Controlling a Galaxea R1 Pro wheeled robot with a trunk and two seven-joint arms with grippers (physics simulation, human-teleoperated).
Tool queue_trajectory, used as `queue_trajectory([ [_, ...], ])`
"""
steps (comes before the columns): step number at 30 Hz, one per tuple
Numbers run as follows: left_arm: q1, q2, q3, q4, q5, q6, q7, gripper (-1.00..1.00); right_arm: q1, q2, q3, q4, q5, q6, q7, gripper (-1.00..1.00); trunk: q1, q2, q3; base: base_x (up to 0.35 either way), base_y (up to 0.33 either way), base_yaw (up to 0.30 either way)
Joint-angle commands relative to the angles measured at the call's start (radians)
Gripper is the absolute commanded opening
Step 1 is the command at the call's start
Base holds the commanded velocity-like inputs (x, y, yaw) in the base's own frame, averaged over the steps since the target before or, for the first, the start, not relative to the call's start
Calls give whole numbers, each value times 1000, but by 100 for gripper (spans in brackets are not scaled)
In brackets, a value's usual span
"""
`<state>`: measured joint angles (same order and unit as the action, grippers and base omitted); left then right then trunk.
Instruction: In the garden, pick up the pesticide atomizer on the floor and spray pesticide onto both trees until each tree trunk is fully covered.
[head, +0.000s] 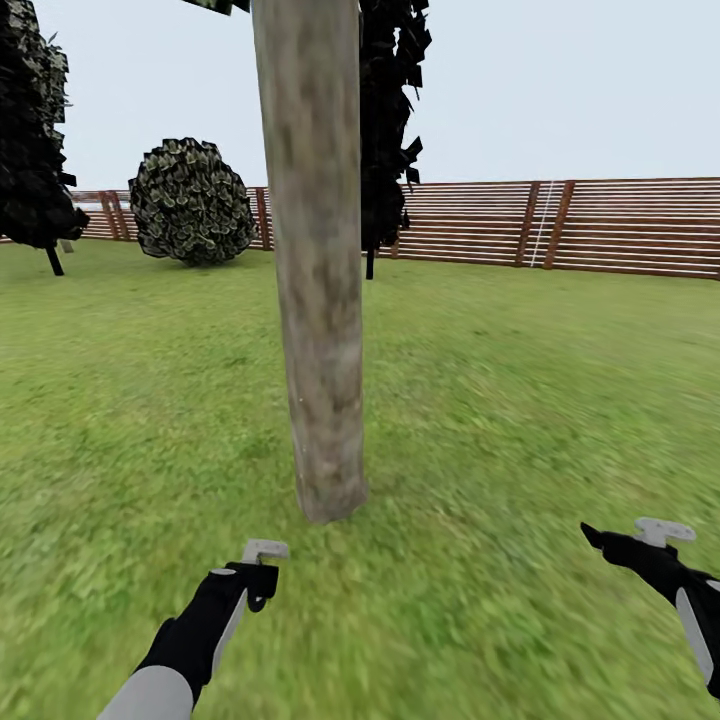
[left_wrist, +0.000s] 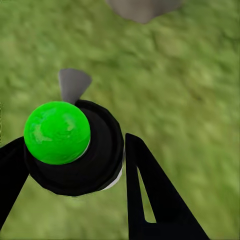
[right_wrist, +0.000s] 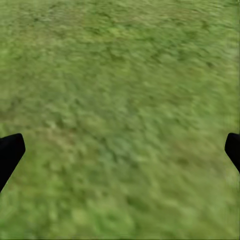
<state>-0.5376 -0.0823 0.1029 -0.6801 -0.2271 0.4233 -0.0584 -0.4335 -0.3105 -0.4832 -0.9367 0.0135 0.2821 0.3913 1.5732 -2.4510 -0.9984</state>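
Straight ahead on the blurry green grass floor (head: 520, 380) stands a thick, straight tree trunk (head: 315, 280) of beige-grey bark mottled with brownish-green blotches, smooth as a column. Behind it runs a brown horizontal-slat wooden fence (head: 600, 225), with a round leafy bush (head: 192, 200) to one side.

Low at the near edge, the left gripper (head: 255, 580) has its black fingers clamped around the small black pesticide atomizer (left_wrist: 80, 150). From the left wrist view the bottle is seen end-on: a round black body capped by a glossy green dome, with a pale grey nozzle jutting forward toward the trunk's base. It seems held this way so the spray head faces the bark.

The right gripper (head: 640, 545) hangs apart over bare grass, fingers spread wide and holding nothing, probably kept clear of the spray
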Motion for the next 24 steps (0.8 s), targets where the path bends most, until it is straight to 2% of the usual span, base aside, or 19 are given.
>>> queue_trajectory([
  [1,0,1,0,0,0,1,0,-100,0,0,0,-1,0,0,0,100,0,0,0,159,0,0],
  [4,0,1,0,1,1,2,0,-100,0,0,0,-2,0,0,0,100,0,0,0,75,0,-81],
  [13,0,3,1,5,0,3,-1,-100,0,0,0,-2,0,0,0,100,0,0,4,46,2,-223],
  [16,0,19,1,8,1,3,-1,-100,0,0,0,-2,0,0,0,100,0,0,5,269,90,-31],
  [24,1,24,1,10,3,2,-2,-100,0,0,0,-2,0,0,0,100,0,0,5,72,33,-2],
])
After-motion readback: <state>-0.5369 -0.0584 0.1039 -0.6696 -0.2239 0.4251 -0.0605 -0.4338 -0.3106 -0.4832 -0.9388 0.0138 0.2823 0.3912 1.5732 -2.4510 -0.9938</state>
